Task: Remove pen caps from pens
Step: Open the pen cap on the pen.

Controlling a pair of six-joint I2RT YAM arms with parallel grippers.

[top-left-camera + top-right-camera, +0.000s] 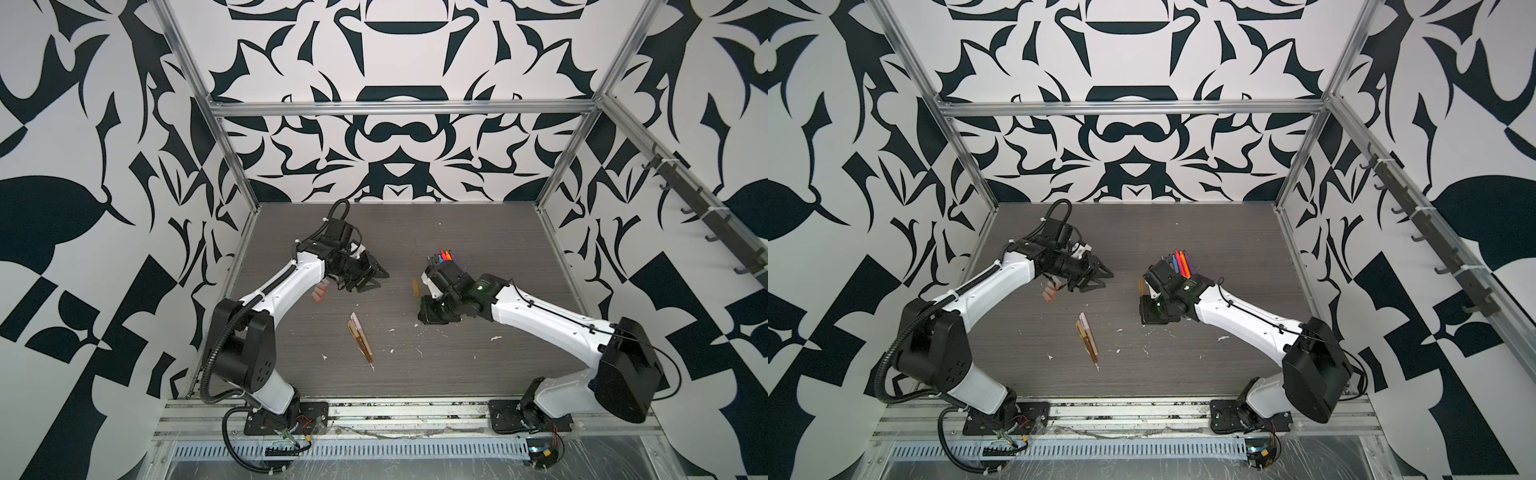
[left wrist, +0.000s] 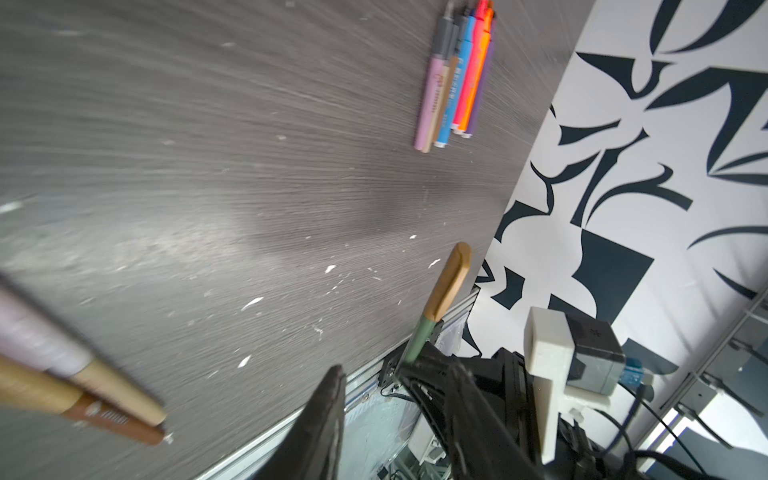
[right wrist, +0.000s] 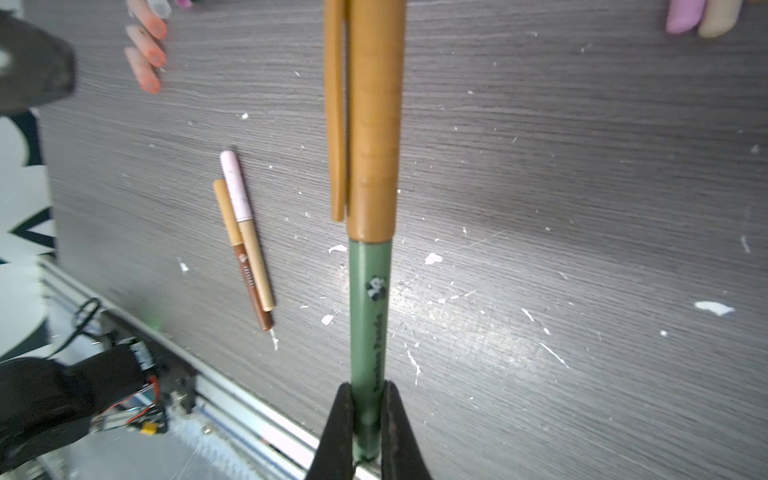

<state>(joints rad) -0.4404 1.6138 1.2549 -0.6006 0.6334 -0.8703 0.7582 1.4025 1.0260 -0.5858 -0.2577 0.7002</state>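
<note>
We've got right gripper [image 3: 368, 440] clamped on green pen [image 3: 370, 311], tan cap [image 3: 374, 124] still on. Left gripper [image 1: 382, 279] jaws parted, holding nothing.

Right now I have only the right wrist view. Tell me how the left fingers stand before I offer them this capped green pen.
Observer: In a top view the left fingers are spread open with nothing between them.
Operator: Give me the gap to my cap.
Observer: Bare table separates them from the mustard cap on the green pen; no contact.
Operator: Report what lies beyond my wrist.
Observer: A bundle of pens, caps off, orange, blue and purple among them, lies side by side there.
</note>
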